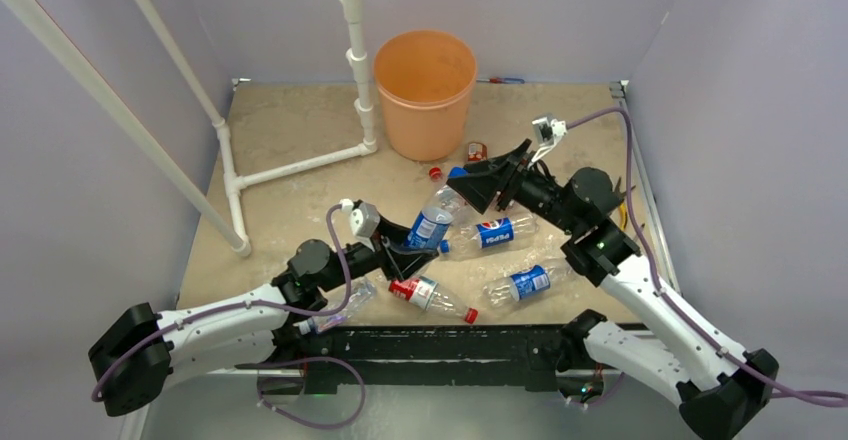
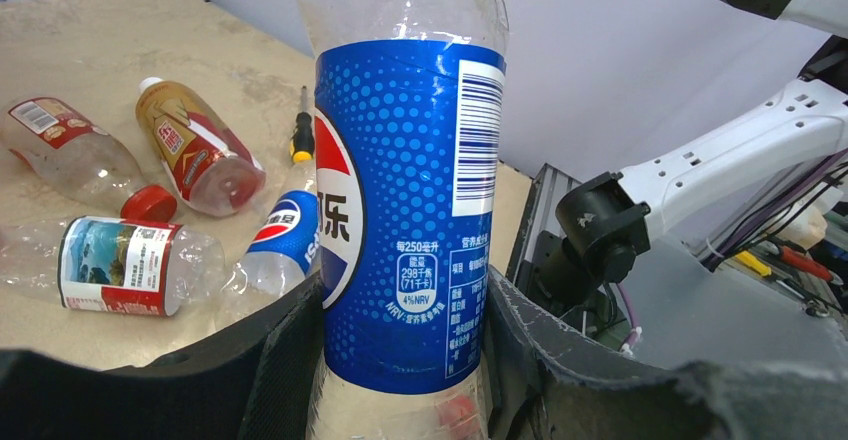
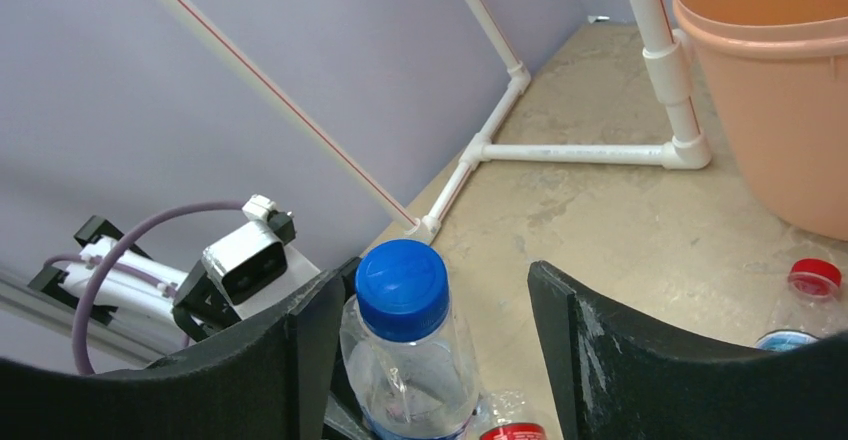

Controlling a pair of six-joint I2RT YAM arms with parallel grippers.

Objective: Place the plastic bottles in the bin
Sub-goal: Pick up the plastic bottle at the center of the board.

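My left gripper is shut on a clear Pepsi bottle with a blue label, held up off the table, its fingers pressing both sides of its lower body. My right gripper is open, its jaws on either side of that bottle's blue cap, which is closer to the left finger. The orange bin stands at the back. More bottles lie on the table: two Pepsi ones and a red-labelled one.
A white pipe frame stands left of the bin. An amber bottle and a red-capped one lie near the bin. Another bottle lies by my left arm. A screwdriver is on the table.
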